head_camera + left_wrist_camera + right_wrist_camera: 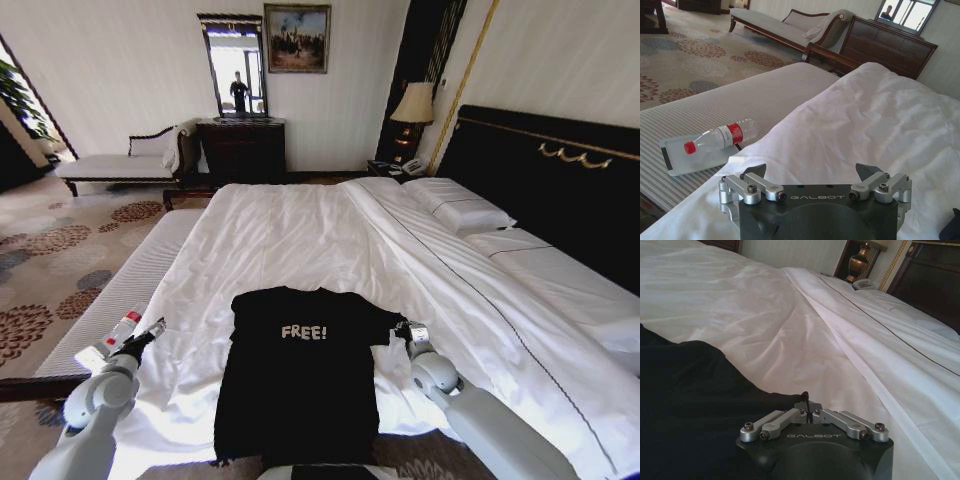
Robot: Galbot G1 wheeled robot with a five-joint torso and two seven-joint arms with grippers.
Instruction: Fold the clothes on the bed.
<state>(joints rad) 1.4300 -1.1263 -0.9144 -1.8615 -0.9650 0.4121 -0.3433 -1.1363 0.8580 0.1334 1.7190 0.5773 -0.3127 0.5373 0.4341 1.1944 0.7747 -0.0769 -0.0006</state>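
The clothes [298,375], a black T-shirt with white "FREE!" on the chest, lie flat on the near part of the bed [300,230]. Its one sleeve reaches out to my right gripper [405,330]. In the right wrist view that gripper [807,402] is shut, its tips pinched together at the edge of the black cloth [695,390] over the white sheet [765,305]. My left gripper [150,335] hovers over the bed's near left edge, apart from the shirt. In the left wrist view it [812,172] stands open, with nothing between its fingers, above the white duvet [880,115].
A white ribbed bench [120,290] runs along the bed's left side. On it a small tray [695,160] holds a water bottle [722,136] with a red label. Pillows [465,212] and a dark headboard [560,170] are at the right; a chaise [110,165] and dresser [240,148] stand far off.
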